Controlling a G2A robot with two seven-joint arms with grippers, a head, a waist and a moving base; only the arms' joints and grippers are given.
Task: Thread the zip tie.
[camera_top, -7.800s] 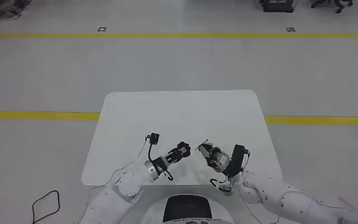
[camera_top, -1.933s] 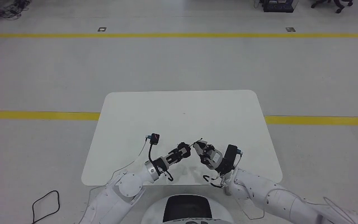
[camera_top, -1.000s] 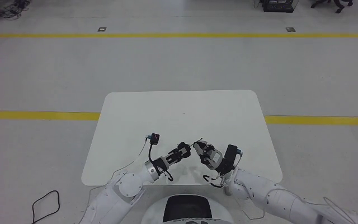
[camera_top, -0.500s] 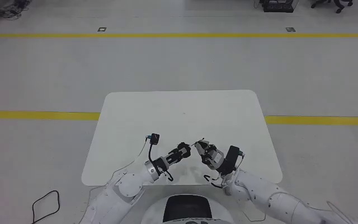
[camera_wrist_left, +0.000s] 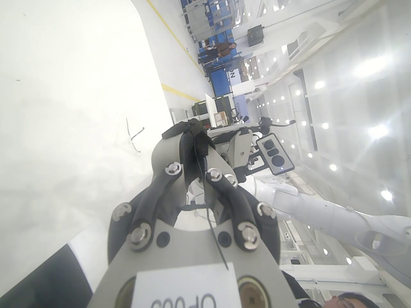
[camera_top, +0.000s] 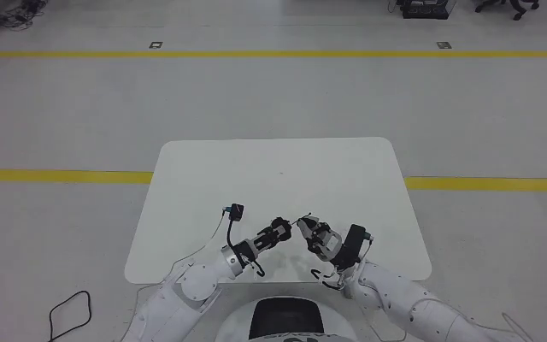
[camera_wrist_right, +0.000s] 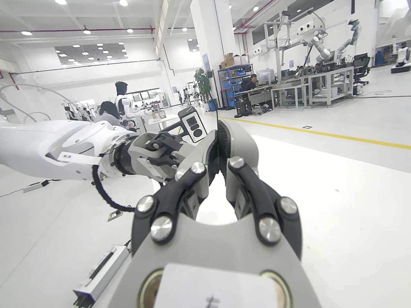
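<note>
A thin black zip tie [camera_wrist_left: 200, 165] is held between both grippers, low over the front part of the white table [camera_top: 273, 171]. My left gripper [camera_top: 280, 227] is shut on it. The strand runs out of its fingertips [camera_wrist_left: 189, 136] and back across the palm. My right gripper [camera_top: 306, 229] faces the left one, almost tip to tip, and is shut too. A short black end of the zip tie [camera_wrist_right: 217, 120] sticks out past its closed pads. In the top view the free end [camera_top: 302, 217] pokes out just above the right gripper.
The table's front edge [camera_top: 282, 280] lies close behind both wrists. The far and middle parts of the tabletop are bare white. A thin dark line [camera_wrist_left: 132, 133], perhaps the tie's shadow, lies on the table near the grippers. A yellow floor line [camera_top: 77, 176] passes behind the table.
Compared with several seconds ago, the right gripper has come in toward the left one until the tips nearly meet. Over the last second the right wrist shifted only slightly.
</note>
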